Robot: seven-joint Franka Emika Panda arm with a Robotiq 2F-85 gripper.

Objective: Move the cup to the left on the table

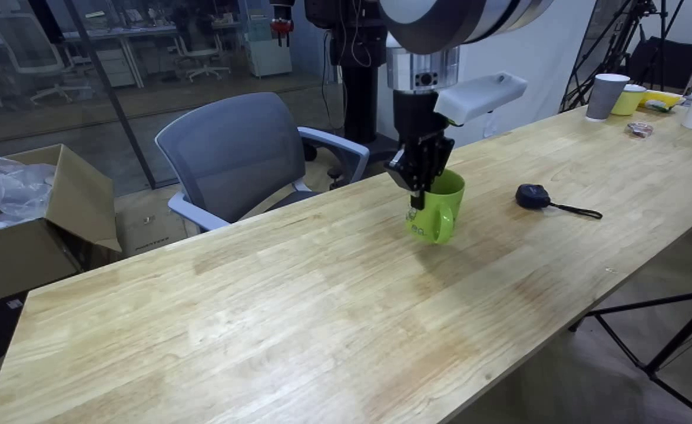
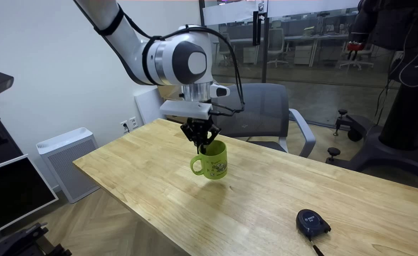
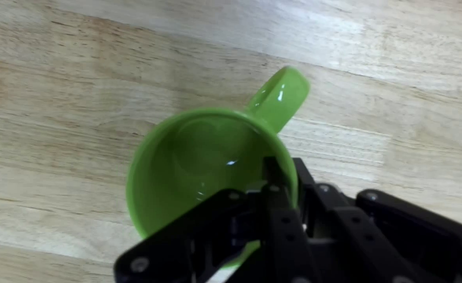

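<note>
Mug (image 2: 215,160), glossy lime-green cylinder, looks just off light-wood plank tabletop (image 1: 251,330) from here, rim pinched in black two-finger end effector (image 3: 287,169).

An office, with desks (image 2: 303,37) and swivel chairs (image 1: 30,47) behind a glass wall (image 2: 301,90).

a grey mesh chair (image 2: 262,106) stands before glass panels (image 2: 301,85), a white wall (image 2: 52,64) alongside, desks (image 2: 303,37) beyond.

A lime-green cup (image 2: 214,161) has a dark cartoon print; the table (image 1: 251,312) is pale, streaky-grained wood; the fingers (image 3: 282,206) are black.
</note>
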